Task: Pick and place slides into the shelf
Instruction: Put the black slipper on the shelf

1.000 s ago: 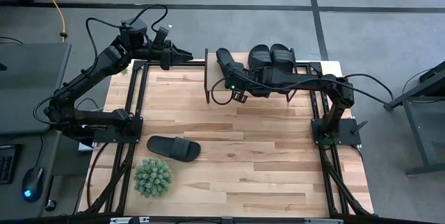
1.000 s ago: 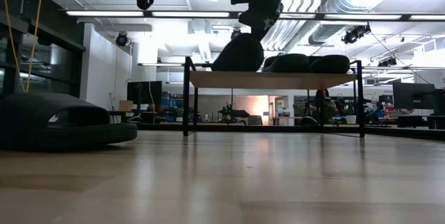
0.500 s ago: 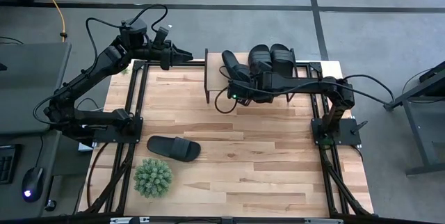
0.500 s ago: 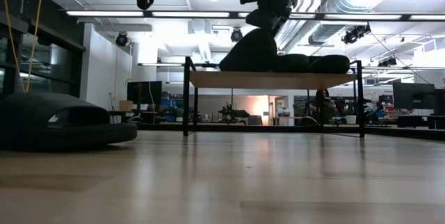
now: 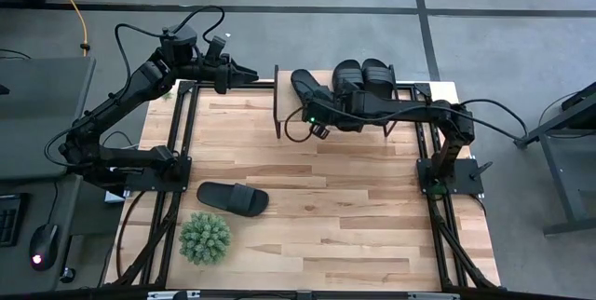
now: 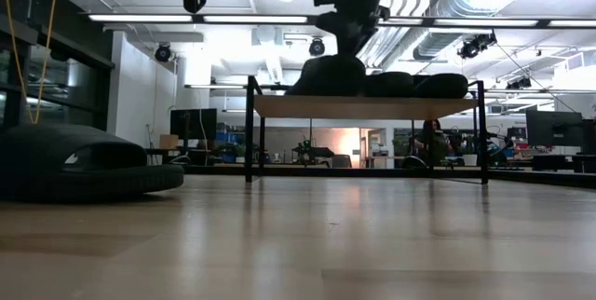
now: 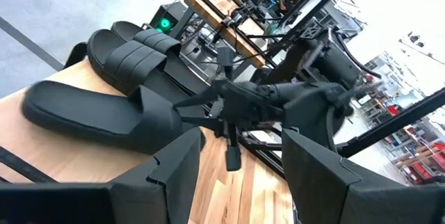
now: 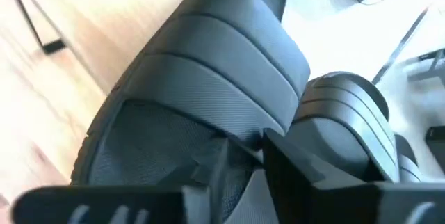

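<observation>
Two black slides [image 5: 363,76] lie side by side on the shelf [image 5: 283,104], a low rack with a wood plank top [image 6: 372,106] at the table's far edge. A third slide [image 5: 300,84] lies to their left on the plank, with my right gripper [image 5: 312,102] starting to open on it. The fourth slide [image 5: 233,197] rests sole-down on the table, near left. My left gripper [image 5: 250,75] hangs open in the air left of the shelf, touching nothing. Its wrist view shows the third slide [image 7: 90,120] and the right arm. My right gripper [image 8: 243,165] is letting go of the third slide at the footbed just behind the wide strap [image 8: 208,106], its fingers [image 8: 299,161] slightly apart. It comes from the table's right side, slanting down. The slide lies low on the shelf's plank [image 6: 326,75], next to the two others.
A small green plant [image 5: 205,237] stands at the near left of the table, close to the fourth slide. Black frame rails run along the table's left and right sides. The table's middle is bare wood.
My right gripper swung the third slide toward the table's right, then back toward the left. The slide stood tipped up high on the shelf a second ago; now it lies flatter and lower on the plank. The left arm has kept still.
</observation>
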You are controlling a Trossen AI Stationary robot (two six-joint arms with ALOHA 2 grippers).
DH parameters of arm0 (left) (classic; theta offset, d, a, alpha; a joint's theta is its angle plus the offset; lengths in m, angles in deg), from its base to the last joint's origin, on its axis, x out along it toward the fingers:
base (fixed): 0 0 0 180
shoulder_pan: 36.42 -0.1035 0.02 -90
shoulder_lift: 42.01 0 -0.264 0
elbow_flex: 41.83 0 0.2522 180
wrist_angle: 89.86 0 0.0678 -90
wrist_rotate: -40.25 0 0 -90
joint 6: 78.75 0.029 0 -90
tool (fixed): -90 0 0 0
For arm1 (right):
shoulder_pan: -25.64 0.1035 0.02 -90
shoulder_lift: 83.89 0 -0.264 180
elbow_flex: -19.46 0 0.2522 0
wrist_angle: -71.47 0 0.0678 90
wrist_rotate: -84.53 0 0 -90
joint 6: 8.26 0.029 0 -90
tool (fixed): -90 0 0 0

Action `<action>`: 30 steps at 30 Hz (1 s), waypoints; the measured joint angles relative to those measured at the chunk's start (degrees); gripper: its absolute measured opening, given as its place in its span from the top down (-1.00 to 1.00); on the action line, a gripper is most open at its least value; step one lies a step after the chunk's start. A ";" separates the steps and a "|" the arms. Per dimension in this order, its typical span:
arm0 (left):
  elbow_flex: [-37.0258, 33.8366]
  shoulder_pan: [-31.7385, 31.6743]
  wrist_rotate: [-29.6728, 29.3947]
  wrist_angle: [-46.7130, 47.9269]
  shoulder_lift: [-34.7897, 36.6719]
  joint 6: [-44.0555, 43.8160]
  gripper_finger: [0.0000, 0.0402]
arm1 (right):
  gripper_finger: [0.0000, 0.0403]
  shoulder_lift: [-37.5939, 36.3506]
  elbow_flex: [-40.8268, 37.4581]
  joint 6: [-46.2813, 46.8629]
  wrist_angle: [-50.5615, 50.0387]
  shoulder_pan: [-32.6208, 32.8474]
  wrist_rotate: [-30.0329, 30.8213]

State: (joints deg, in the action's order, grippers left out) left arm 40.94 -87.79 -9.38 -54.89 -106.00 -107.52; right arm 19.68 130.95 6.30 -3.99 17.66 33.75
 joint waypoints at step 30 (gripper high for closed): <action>0.00 0.01 1.01 1.94 -0.02 1.11 0.07 | 0.14 -7.82 0.13 -15.70 12.72 -8.22 -31.04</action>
State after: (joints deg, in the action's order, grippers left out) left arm 40.94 -87.78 -8.37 -52.95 -106.02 -106.40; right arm 11.86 131.08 -9.39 8.73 9.45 2.71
